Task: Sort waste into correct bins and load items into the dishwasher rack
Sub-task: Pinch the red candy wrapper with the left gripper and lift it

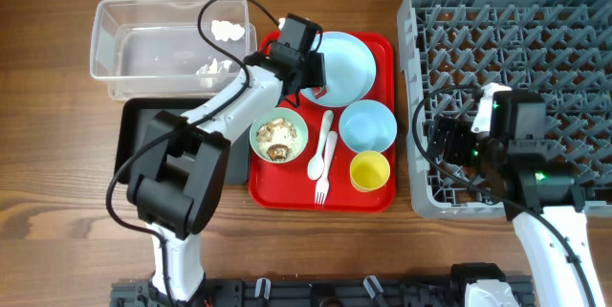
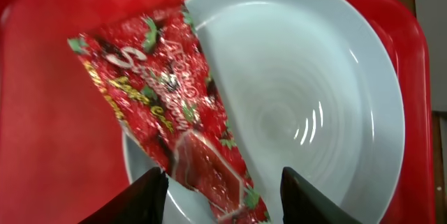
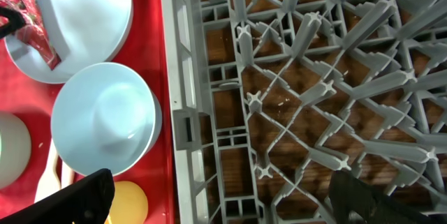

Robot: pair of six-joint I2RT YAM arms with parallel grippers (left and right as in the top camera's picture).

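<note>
A red crinkled snack wrapper [image 2: 167, 98] lies across the left edge of the light blue plate [image 2: 314, 112] on the red serving tray [image 2: 49, 126]. My left gripper [image 2: 223, 185] is open, with one finger on each side of the wrapper's lower end; overhead it hangs over the plate's [image 1: 346, 63] left rim. My right gripper [image 3: 223, 196] is open and empty above the left wall of the grey dishwasher rack [image 3: 314, 77]. The pale green bowl [image 1: 258, 125] holds beige-brown food scraps [image 1: 278, 139]. The light blue bowl [image 1: 368, 125], yellow cup [image 1: 369, 170], white spoon [image 1: 316, 162] and fork [image 1: 322, 187] lie on the tray.
The clear tub [image 1: 143, 54] at the back left holds white tissue pieces [image 1: 227, 30]. The black tray [image 1: 143, 125] sits in front of it, partly under my left arm. The rack [image 1: 516, 58] fills the right side, close against the red tray [image 1: 287, 190].
</note>
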